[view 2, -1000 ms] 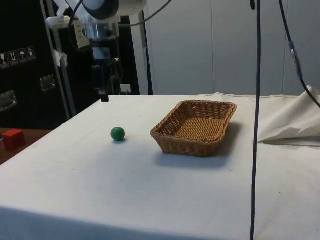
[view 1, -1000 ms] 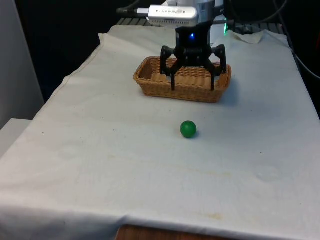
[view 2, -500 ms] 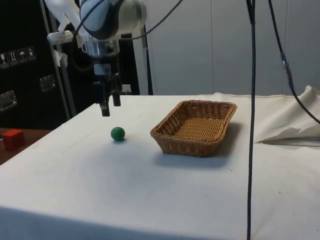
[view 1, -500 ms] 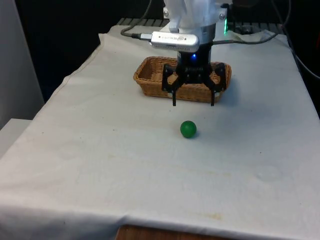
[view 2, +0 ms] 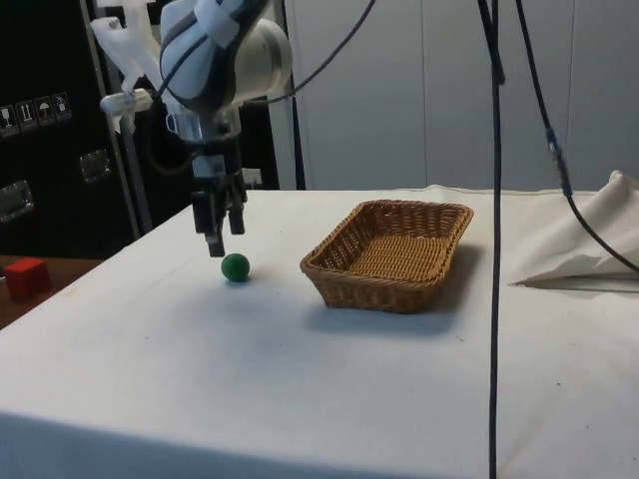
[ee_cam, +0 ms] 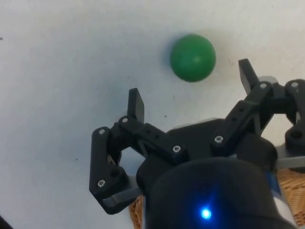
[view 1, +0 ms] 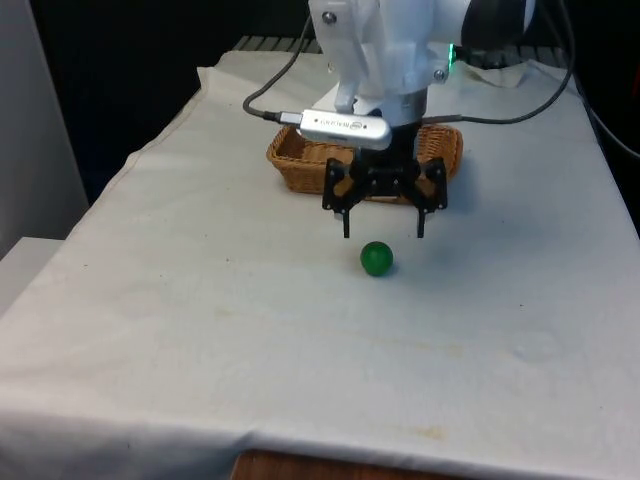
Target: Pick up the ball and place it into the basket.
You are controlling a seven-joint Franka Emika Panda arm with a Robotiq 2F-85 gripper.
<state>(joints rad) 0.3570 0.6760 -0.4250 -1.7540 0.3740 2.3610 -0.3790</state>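
The gripper (view 1: pixel 383 233) has come almost straight down toward the bench (view 1: pixel 200 300). A second ago it hung higher, clear of the basket; now it hangs just above the ball (view 1: pixel 377 258), which lies at about 6 o'clock from it in the front view. In the side view the gripper (view 2: pixel 216 249) seems to sit just at the ball's (view 2: pixel 236 266) 10 o'clock, though the gap is hard to judge. More of the arm (view 1: pixel 385 45) now covers the basket.

Front and side cameras on table-wide views, wrist camera close, all sharing the ball (view 1: pixel 376 258).
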